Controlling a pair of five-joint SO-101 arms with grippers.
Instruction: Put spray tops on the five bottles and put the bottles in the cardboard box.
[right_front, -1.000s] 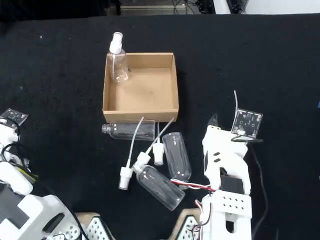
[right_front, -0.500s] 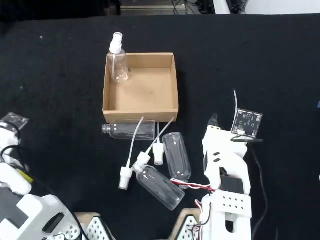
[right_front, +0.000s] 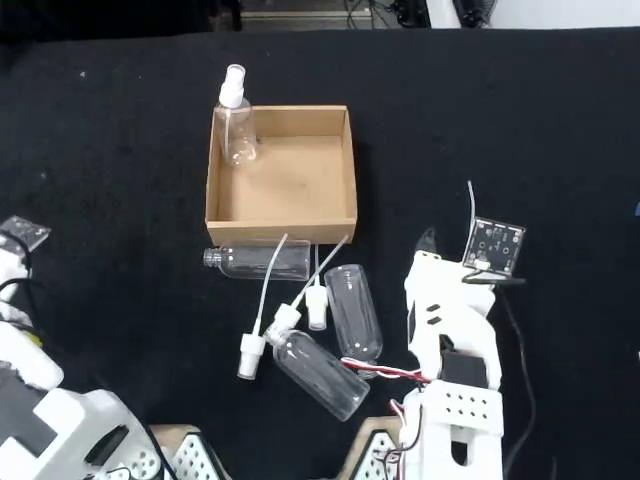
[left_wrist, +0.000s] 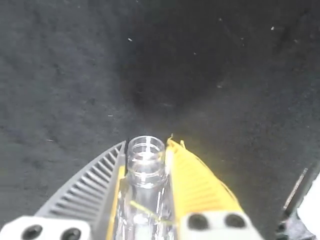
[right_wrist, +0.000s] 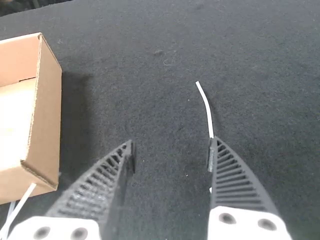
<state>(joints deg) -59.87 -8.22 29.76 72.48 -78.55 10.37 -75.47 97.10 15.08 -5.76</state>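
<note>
In the left wrist view my left gripper (left_wrist: 148, 145) is shut on a clear bottle (left_wrist: 146, 162) whose open neck sticks out between the fingers, over bare black cloth. The left arm (right_front: 28, 368) sits at the table's near left edge. My right gripper (right_wrist: 170, 150) stands open and holds nothing, just right of the cardboard box (right_wrist: 27, 120). The box (right_front: 212, 180) holds one upright bottle with a spray top (right_front: 235, 125) in its far left corner. In front of the box lie three clear bottles (right_front: 258, 262) (right_front: 353, 312) (right_front: 320, 372) and loose spray tops (right_front: 250, 355) (right_front: 317, 305).
Black cloth covers the whole table (right_front: 520, 120). A thin white tube (right_wrist: 205, 107) lies by my right gripper's fingertip. The right arm's white body (right_front: 450, 340) stands at the near edge, to the right of the lying bottles. Open cloth spreads to the right and far side.
The left arm has shifted slightly at the left edge. The right arm, box, bottles and spray tops have not moved.
</note>
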